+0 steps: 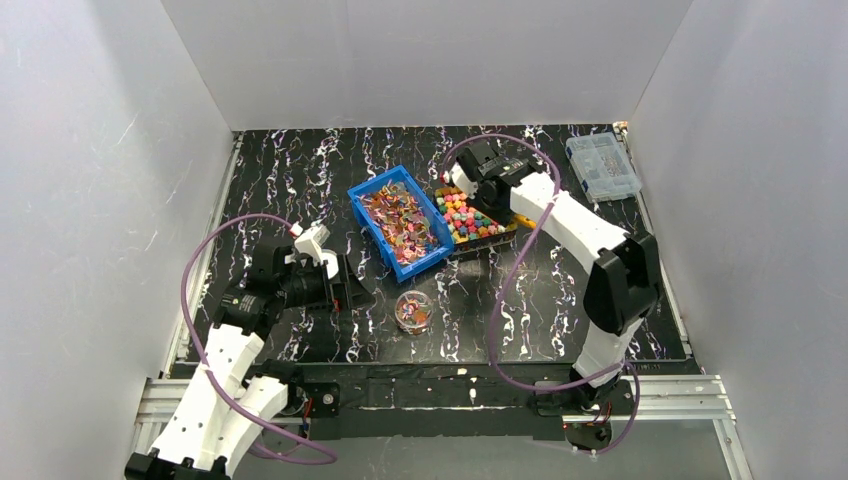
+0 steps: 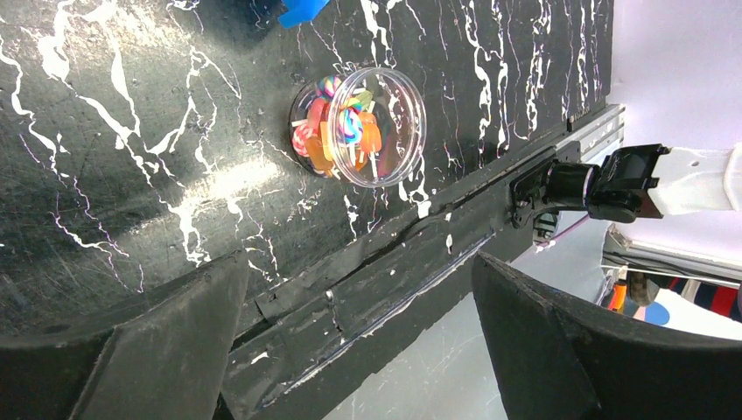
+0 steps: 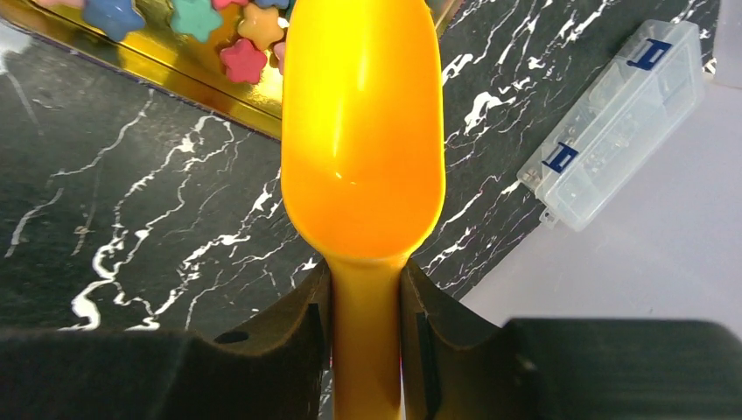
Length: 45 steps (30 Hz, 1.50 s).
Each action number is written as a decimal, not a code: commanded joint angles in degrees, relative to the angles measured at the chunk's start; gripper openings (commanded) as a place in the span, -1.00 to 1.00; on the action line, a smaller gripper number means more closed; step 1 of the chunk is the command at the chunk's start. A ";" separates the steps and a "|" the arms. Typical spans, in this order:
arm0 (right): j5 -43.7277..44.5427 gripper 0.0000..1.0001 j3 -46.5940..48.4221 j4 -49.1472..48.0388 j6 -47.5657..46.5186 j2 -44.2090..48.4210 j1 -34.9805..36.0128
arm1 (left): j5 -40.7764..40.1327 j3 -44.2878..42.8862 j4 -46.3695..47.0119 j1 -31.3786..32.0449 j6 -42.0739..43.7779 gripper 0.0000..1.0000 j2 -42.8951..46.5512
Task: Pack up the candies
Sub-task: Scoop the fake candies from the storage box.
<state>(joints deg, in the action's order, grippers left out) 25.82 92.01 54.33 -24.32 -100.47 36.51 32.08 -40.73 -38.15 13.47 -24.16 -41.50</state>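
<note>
Candies (image 1: 466, 218) in gold tray (image 3: 157, 66) — right tool (image 3: 366, 293) tight around scoop (image 3: 363, 131), left tool (image 2: 359, 280) agape

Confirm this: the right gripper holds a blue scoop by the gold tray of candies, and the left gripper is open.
Not blue: the scoop is orange-yellow, as the right wrist view shows. The rest holds: the right gripper grips it by the gold tray of candies, and the left gripper is open.
</note>
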 commanded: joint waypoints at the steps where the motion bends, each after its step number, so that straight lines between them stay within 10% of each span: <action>1: 1.23 -0.97 3.12 -0.88 -7.20 -2.83 -1.35 | -0.43 0.56 0.35 0.19 0.00 0.97 1.79; 45: 1.39 -0.97 9.89 3.02 -8.14 -16.08 -0.21 | -0.43 1.03 1.07 0.24 -0.18 0.97 3.44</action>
<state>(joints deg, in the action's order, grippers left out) 28.60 98.28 56.99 -33.04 -114.61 36.07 31.86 -40.12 -37.30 13.47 -24.53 -38.39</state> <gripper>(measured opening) 0.366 0.983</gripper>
